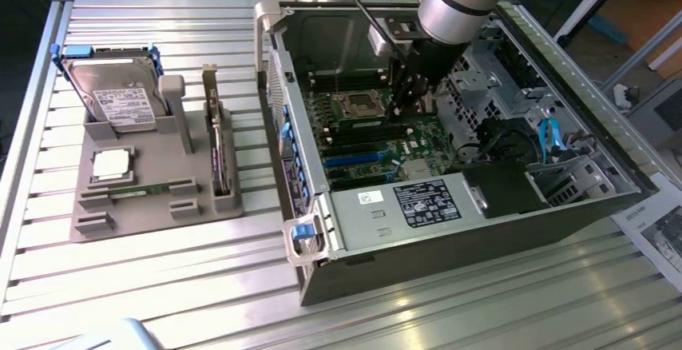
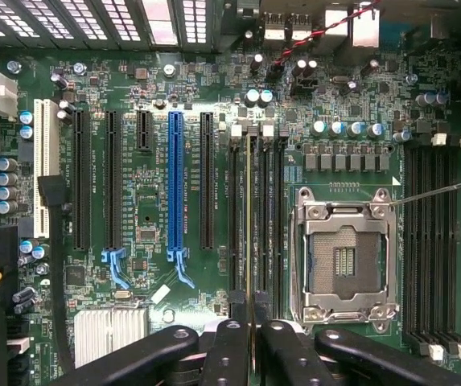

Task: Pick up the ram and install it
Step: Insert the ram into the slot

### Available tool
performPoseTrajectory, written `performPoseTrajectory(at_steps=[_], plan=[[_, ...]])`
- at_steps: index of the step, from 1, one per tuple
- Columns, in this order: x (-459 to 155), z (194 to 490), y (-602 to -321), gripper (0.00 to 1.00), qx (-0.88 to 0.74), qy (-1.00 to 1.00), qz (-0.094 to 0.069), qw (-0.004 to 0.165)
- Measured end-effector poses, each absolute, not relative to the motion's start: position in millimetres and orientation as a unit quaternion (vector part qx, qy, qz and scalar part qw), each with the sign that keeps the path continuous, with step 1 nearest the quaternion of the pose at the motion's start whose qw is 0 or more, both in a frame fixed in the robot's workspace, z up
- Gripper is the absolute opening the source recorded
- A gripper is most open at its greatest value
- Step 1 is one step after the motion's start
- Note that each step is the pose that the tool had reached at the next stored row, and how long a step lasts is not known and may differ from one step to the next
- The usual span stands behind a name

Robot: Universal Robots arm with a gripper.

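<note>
Gripper (image 2: 252, 338) nearly closed, pinching the ram (image 2: 249, 241) edge-on above the memory slots (image 2: 269, 225), roughly 3 o'clock of the CPU socket (image 1: 360, 106) in the exterior view. Likely light, stiff, fragile: hold board edges, not chips.

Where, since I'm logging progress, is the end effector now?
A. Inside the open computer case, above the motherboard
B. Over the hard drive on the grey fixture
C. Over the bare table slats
A: the end effector hangs over the motherboard beside the processor socket, holding the ram edge-on.
</note>
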State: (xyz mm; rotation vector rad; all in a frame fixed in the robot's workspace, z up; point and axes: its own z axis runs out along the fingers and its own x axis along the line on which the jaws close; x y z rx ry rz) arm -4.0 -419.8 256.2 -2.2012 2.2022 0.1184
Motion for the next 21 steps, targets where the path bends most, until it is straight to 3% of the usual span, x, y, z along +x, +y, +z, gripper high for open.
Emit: performPoseTrajectory(at_steps=[21], plan=[[-7.4,247.4,-421.1,0.13,-0.706,0.707,0.038,0.013]])
